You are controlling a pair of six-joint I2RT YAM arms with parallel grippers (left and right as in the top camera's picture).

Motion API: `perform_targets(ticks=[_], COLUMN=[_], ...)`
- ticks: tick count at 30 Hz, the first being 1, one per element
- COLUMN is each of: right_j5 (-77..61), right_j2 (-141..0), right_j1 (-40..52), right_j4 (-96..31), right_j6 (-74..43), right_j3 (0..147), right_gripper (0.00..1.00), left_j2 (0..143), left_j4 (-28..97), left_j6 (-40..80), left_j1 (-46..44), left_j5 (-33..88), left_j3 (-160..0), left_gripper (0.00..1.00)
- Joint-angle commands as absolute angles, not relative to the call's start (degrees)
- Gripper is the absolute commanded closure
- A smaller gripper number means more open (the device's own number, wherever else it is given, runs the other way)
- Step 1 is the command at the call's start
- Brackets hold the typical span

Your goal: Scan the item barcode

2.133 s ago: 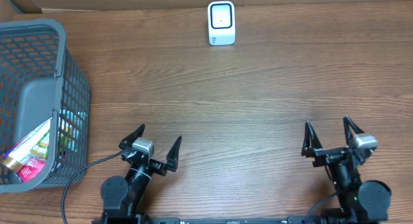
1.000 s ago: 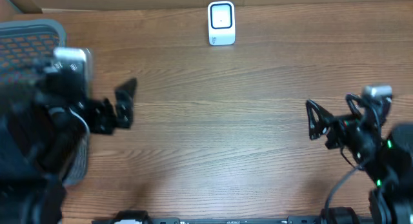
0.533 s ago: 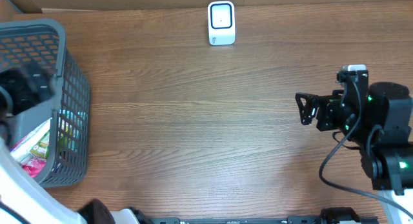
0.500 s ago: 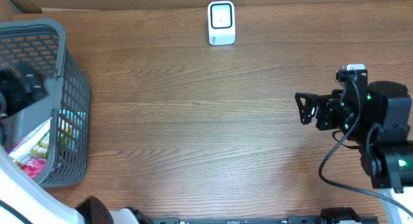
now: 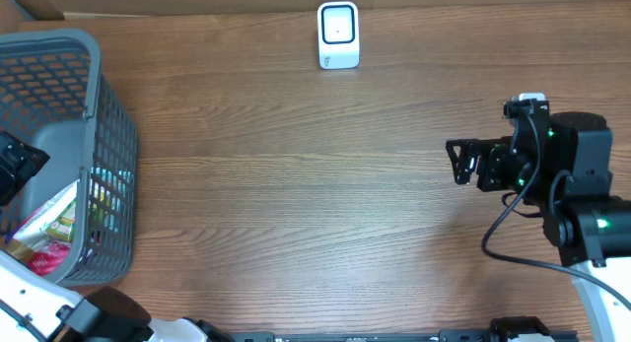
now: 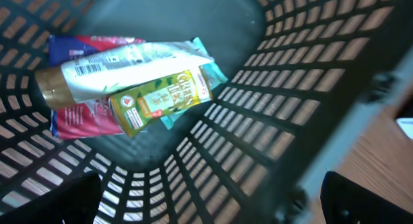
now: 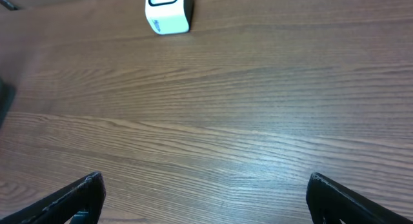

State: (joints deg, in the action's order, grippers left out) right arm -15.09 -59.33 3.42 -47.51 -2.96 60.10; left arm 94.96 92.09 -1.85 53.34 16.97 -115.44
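1. The left claw is hanging over the grey plastic mesh basket at the desk's 9 o'clock edge. Its jaws are spread wide and gripping nothing.
2. In the wrist view, the white gold-capped pouch is lying on the basket floor at about 11 o'clock from that claw. Its printed barcode is facing up.
3. Its long axis is running roughly 9 to 3 o'clock, the right end tipping slightly up. The green carton packet is overlapping its lower edge, and the pink wrapper is sitting beneath both.
4. The left arm is clearly the nearer one and is looking straight down into the basket.
5. The right claw is waiting well apart at the 3 o'clock side, equally wide and empty, pointing toward 9 o'clock.
6. The white box-shaped scanner is standing at 12 o'clock.
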Motion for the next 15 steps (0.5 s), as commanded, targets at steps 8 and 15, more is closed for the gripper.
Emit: perform_targets(ticks=[8,15], right_j5=[-15.5,-15.5], right_j2=[-62.2,-64.0], right_j1=[3.7,3.7], right_j4=[-47.1,-47.1], right_j6=[-2.5,-2.5], right_j3=[61.9,61.9], right_gripper=[0.00,0.00], left_j2=[94.9,94.9], left_j4=[82.9,76.8], left_j6=[1.3,5.1], left_j1=[54.0,54.0], left_j5=[15.0,10.1], left_j3=[-100.7,-91.0], left_gripper=[0.00,0.00])
